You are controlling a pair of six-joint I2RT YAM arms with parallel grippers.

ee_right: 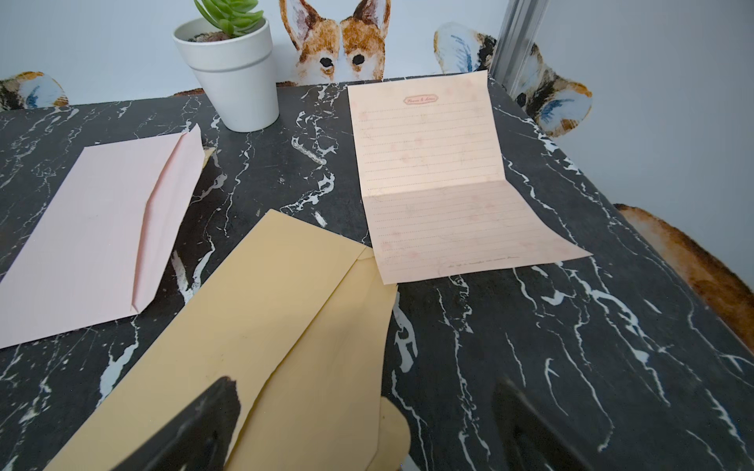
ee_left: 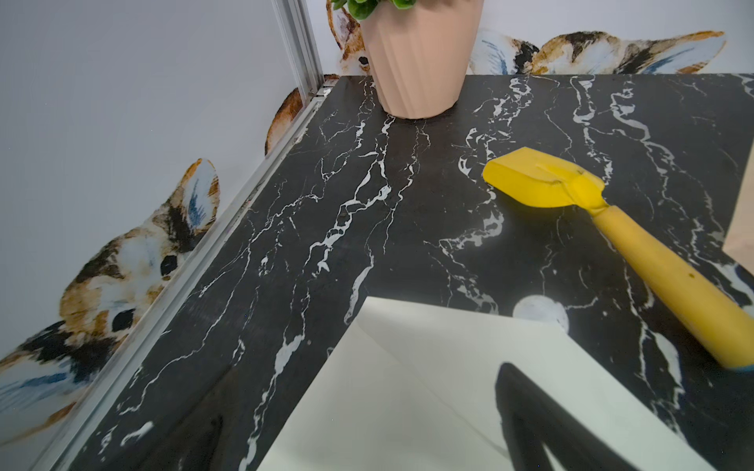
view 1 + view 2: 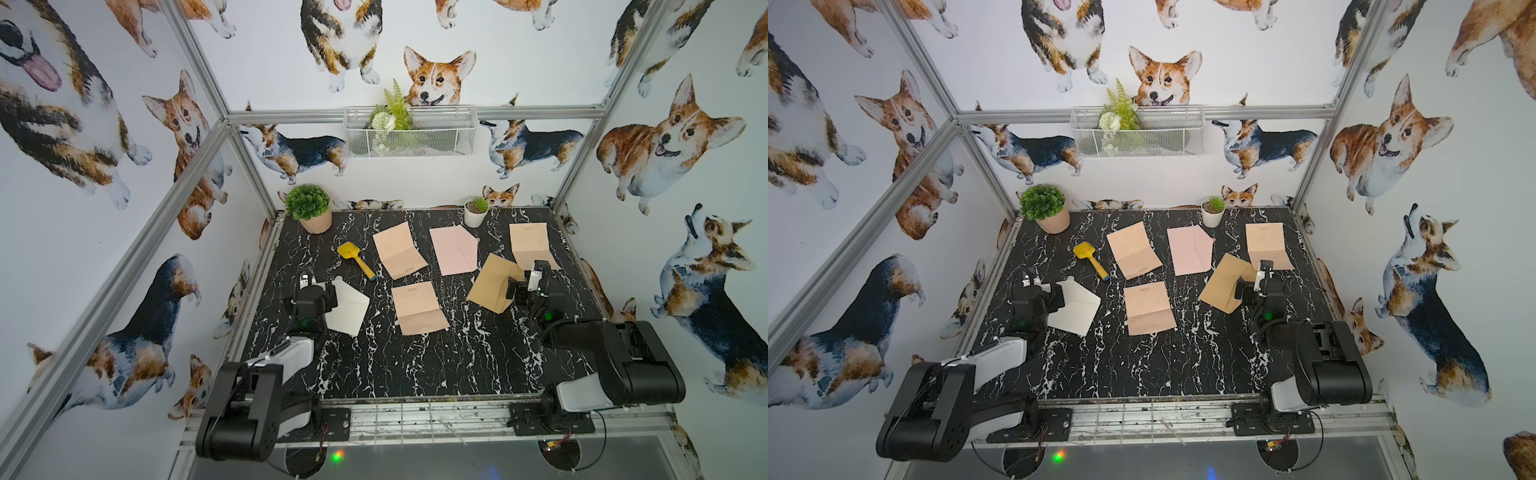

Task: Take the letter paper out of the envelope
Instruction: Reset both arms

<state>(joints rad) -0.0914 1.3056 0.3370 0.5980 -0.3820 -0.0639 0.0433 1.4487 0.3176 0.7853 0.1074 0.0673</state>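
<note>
Your right claw stands wide with nothing between its fingers. It hovers low over the open flap end of the tan envelope, right of the middle of the table. One finger is above the envelope, its partner above bare table. Just past that envelope, at the far right, a lined letter sheet lies out in the open, bent along a crease across its middle. Its near corner meets the edge of the envelope's flap.

Your left claw also looks wide and holds nothing. It hangs over the left end of the white envelope, which lies at the near left with its flap open. In the left wrist view one finger shows above the white paper; you cannot tell whether it touches.

Two more creased sheets lie outside any envelope: the middle sheet and, behind it, the far sheet. A pink envelope with its flap open lies between the far sheet and the tan envelope.

A yellow shovel lies beyond the white envelope, just left of the far sheet. A bushy plant stands in the far left corner. A small plant in a white pot stands at the far edge near the pink envelope.
</note>
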